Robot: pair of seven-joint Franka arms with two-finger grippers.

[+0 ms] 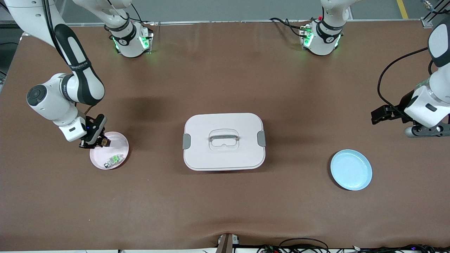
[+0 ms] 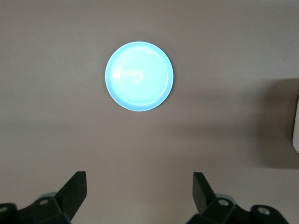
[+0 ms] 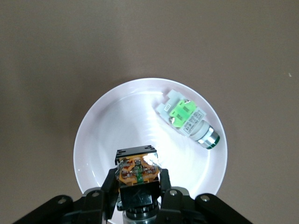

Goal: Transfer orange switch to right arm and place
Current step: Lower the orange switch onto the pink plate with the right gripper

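Observation:
The orange switch (image 1: 104, 141) (image 3: 137, 169), a small black part with an orange-brown face, is held in my right gripper (image 1: 96, 140) (image 3: 137, 182), which is shut on it. Gripper and switch hang just over the pink-white plate (image 1: 121, 142) (image 3: 117, 121) at the right arm's end of the table. A green-and-silver part (image 1: 113, 160) (image 3: 188, 119) lies in that plate, apart from the switch. My left gripper (image 1: 423, 131) (image 2: 138, 179) waits open over bare table at the left arm's end, with nothing between its fingers.
A white lidded box (image 1: 224, 140) with grey clasps stands mid-table; its edge (image 2: 295, 126) shows in the left wrist view. A light blue plate (image 1: 351, 169) (image 2: 139, 76) with nothing in it lies toward the left arm's end, nearer to the front camera than the left gripper.

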